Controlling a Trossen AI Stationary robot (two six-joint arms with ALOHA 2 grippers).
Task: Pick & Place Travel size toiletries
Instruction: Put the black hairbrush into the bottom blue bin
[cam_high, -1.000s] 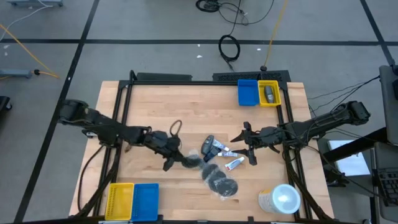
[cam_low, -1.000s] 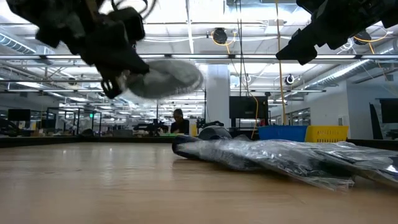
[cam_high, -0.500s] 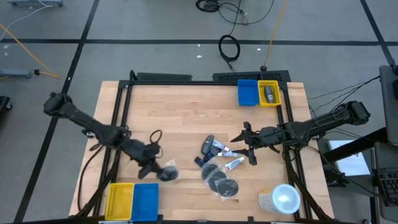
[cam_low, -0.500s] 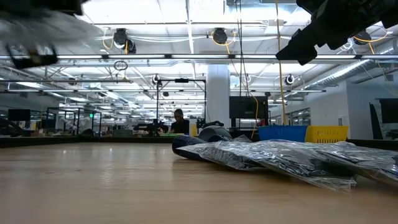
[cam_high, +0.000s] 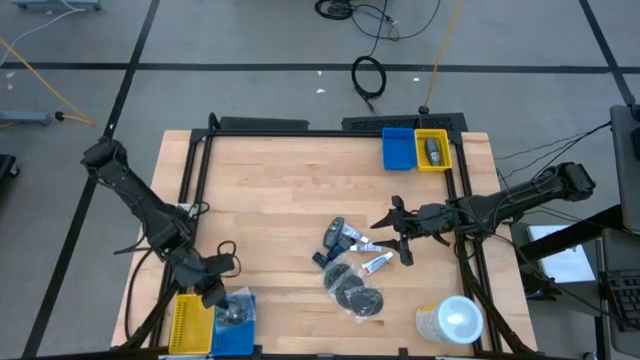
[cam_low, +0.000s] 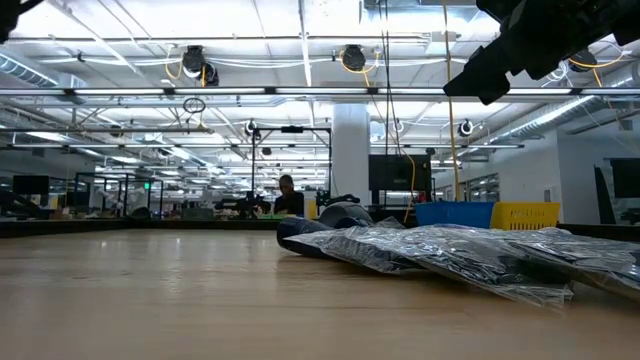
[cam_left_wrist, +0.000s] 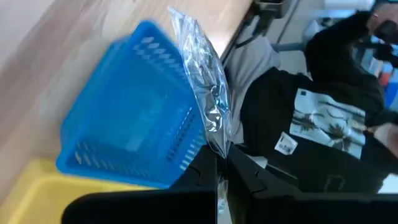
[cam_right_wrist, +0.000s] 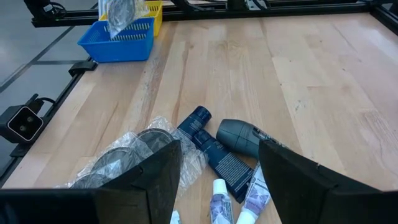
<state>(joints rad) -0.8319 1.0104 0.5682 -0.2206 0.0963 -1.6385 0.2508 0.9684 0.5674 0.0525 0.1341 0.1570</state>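
My left gripper (cam_high: 222, 300) is at the table's near left corner, shut on a dark round disc in clear wrap (cam_left_wrist: 208, 106) over the near blue bin (cam_high: 236, 322). The right wrist view shows that wrapped disc (cam_right_wrist: 121, 12) far off above the same blue bin (cam_right_wrist: 118, 38). My right gripper (cam_high: 400, 232) is open and hovers above the pile in the middle. The pile holds wrapped discs (cam_high: 352, 290), dark bottles (cam_high: 338, 238) and white tubes, one with a red end (cam_high: 375, 263), all lying flat on the wood. Between the right gripper's fingers I see the bottles (cam_right_wrist: 214, 152). My left gripper pinches the clear wrap's edge (cam_left_wrist: 216, 149) between its two fingers. The packet is lifted clear of the table and sits over the blue bin (cam_left_wrist: 130, 137). How many layers of wrap are between the fingers, I cannot tell.
A yellow bin (cam_high: 192, 322) stands beside the near blue bin. At the far right edge a blue bin (cam_high: 399, 148) and a yellow bin (cam_high: 433, 150) stand together, the yellow one with a dark item inside. A large white-lidded cup (cam_high: 455, 320) stands near right. A person in a dark shirt (cam_left_wrist: 311, 124) is past the near edge.
My left gripper has carried the wrapped disc from beside the pile in the table's middle toward the near left corner, out of the low view, and now holds it over the blue bin. The right arm and the pile have stayed still.
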